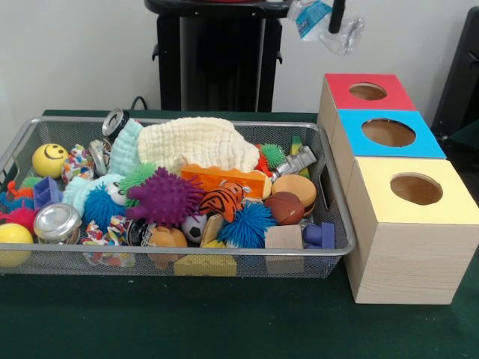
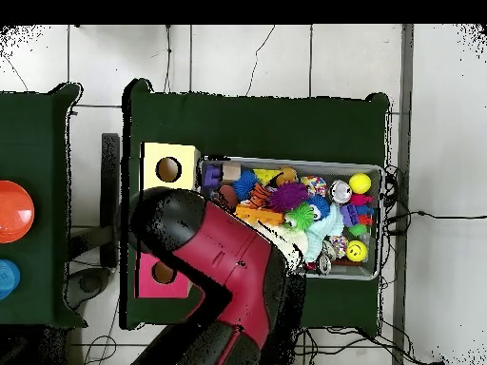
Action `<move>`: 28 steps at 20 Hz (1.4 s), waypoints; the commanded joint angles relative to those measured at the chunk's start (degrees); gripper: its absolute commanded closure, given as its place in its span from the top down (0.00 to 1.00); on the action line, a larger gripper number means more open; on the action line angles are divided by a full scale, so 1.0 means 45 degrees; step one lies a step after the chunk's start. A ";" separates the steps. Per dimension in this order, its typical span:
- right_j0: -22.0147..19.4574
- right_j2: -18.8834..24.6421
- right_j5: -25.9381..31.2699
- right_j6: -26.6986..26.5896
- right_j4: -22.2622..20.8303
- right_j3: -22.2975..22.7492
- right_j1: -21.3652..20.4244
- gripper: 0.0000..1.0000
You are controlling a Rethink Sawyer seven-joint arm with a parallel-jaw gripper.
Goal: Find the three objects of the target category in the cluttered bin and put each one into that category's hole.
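Observation:
A wire mesh bin [image 1: 333, 187] holds a jumble of toys: a purple spiky ball [image 1: 165, 198], a tiger-striped ball [image 1: 223, 200], a yellow smiley ball [image 1: 49, 159], a blue spiky ball [image 1: 247, 224], an orange block [image 1: 224, 178], a cream cloth [image 1: 198, 142] and a silver tin [image 1: 57, 222]. To its right stand three wooden boxes with round holes, topped red [image 1: 340, 82], blue [image 1: 426, 146] and yellow [image 1: 374, 172]. My gripper [image 1: 337, 15] shows only at the top edge, above the red box. A clear plastic piece with a blue label [image 1: 310, 16] hangs in its grip.
Seen from overhead, my red arm [image 2: 228, 266] covers the blue box and the bin's near corner; the yellow box [image 2: 152, 157] and red box [image 2: 147, 285] still show. A second green table on the left carries an orange disc [image 2: 11, 211]. Green cloth [image 1: 224, 321] lies before the bin.

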 commanded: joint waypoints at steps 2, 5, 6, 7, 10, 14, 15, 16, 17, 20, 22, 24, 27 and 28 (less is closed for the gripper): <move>0.0366 0.1897 -0.1993 0.4368 0.1695 0.1772 0.0810 0.00; 0.0511 0.1993 -0.2270 0.4544 0.2011 0.1897 0.0899 0.00; 0.0550 0.2014 -0.2364 0.4577 0.2104 0.1921 0.0938 0.00; 0.0582 0.2100 -0.2520 0.4592 0.2251 0.1953 0.0999 0.00; 0.0709 0.2235 -0.2847 0.4693 0.2595 0.2062 0.1117 0.00; 0.0780 0.2247 -0.3052 0.4642 0.2790 0.2044 0.1233 0.00; 0.0801 0.2252 -0.3100 0.4666 0.2853 0.2057 0.1251 0.00; 0.0832 0.2277 -0.3162 0.4708 0.2941 0.2084 0.1264 0.00; 0.0858 0.2309 -0.3258 0.4755 0.3032 0.2105 0.1285 0.00; 0.0910 0.2590 -0.3846 0.4768 0.3486 0.2206 0.1402 0.00; 0.0991 0.2756 -0.4171 0.4938 0.3826 0.2148 0.1571 0.00; 0.1119 0.2834 -0.4357 0.5247 0.4073 0.2006 0.1752 0.00; 0.1260 0.2872 -0.4515 0.5525 0.4349 0.1894 0.1889 0.00; 0.1292 0.2868 -0.4538 0.5580 0.4424 0.1857 0.1921 0.00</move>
